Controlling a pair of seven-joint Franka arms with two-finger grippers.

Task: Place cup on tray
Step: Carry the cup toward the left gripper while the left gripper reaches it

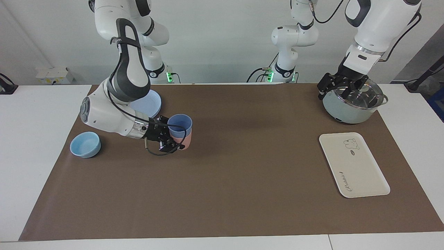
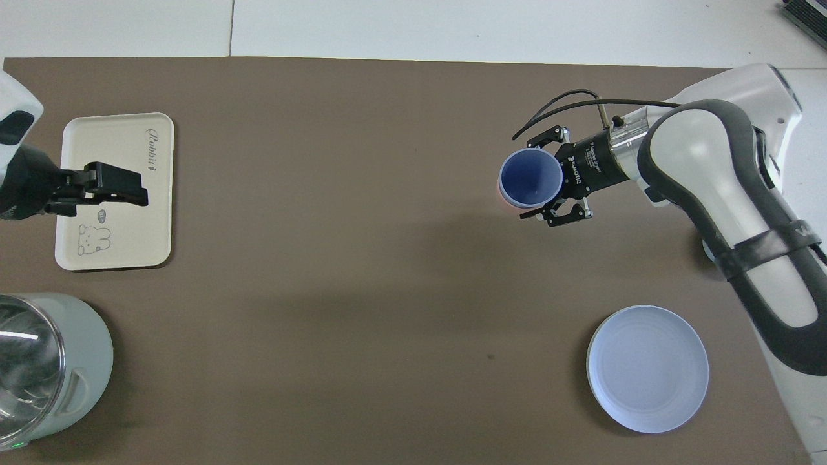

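Observation:
The periwinkle-blue cup [image 1: 179, 123] [image 2: 530, 179] sits nested inside a pink cup [image 1: 185, 140], mouth up and slightly tilted. My right gripper [image 1: 172, 136] [image 2: 548, 177] is shut on this stack from the side and holds it well above the brown mat, beside the round plate and toward the table's middle. The cream tray [image 1: 360, 170] [image 2: 148, 213] lies flat at the left arm's end with nothing on it. My left gripper [image 1: 335, 93] hangs open near the tray; in the overhead view this raised left gripper [image 2: 113, 187] overlaps the tray.
A round blue plate [image 1: 152, 104] [image 2: 647, 368] lies near the right arm's base. A light-blue bowl [image 1: 85, 144] stands at the mat's edge at the right arm's end. A grey-green lidded pot [image 1: 352, 106] [image 2: 39, 368] stands beside the tray, nearer the robots.

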